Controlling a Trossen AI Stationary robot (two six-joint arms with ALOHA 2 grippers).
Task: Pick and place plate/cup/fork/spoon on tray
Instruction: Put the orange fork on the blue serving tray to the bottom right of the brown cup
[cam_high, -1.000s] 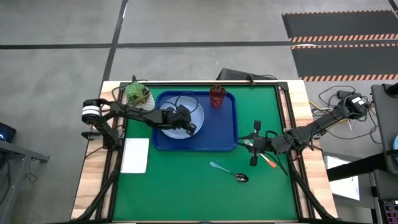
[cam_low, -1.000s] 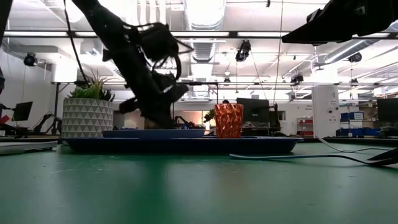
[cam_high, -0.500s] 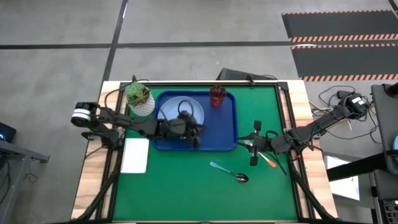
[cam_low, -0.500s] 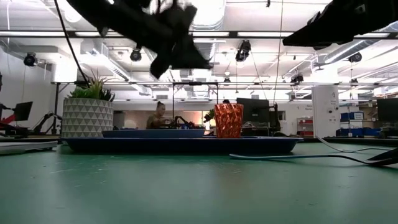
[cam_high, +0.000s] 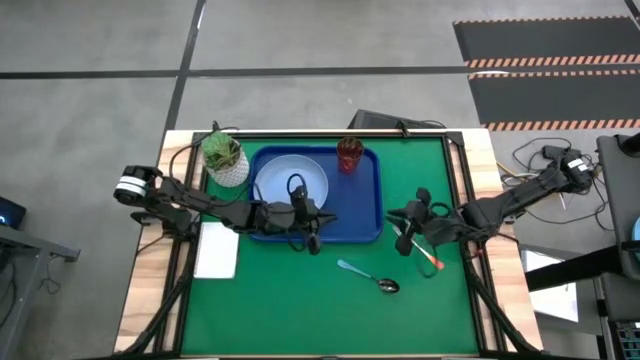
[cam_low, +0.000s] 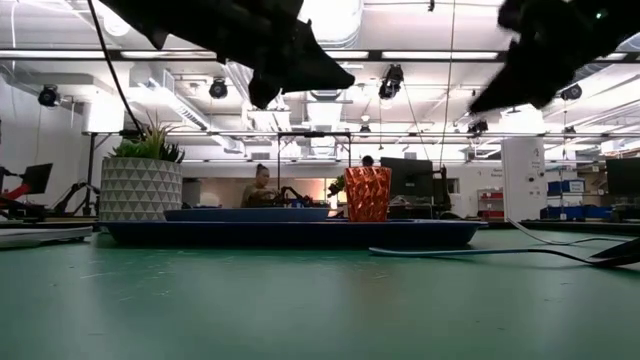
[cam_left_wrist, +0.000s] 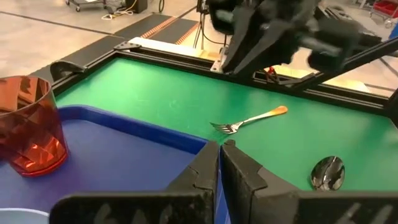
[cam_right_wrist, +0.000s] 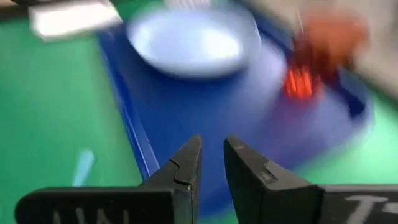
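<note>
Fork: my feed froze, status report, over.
Left gripper shut, empty, over dark-blue plastic tray. Right gripper slightly open, empty. Orange-handled fork lies on green mat, unobstructed.

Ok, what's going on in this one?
A two-arm robot is loading a tray. The plate and cup already sit on it; the fork lies on the green mat to its right, the spoon in front of its near right corner. The left gripper hovers shut and empty over the tray's near edge. The right gripper hangs above the mat near the fork, holding nothing.
</note>
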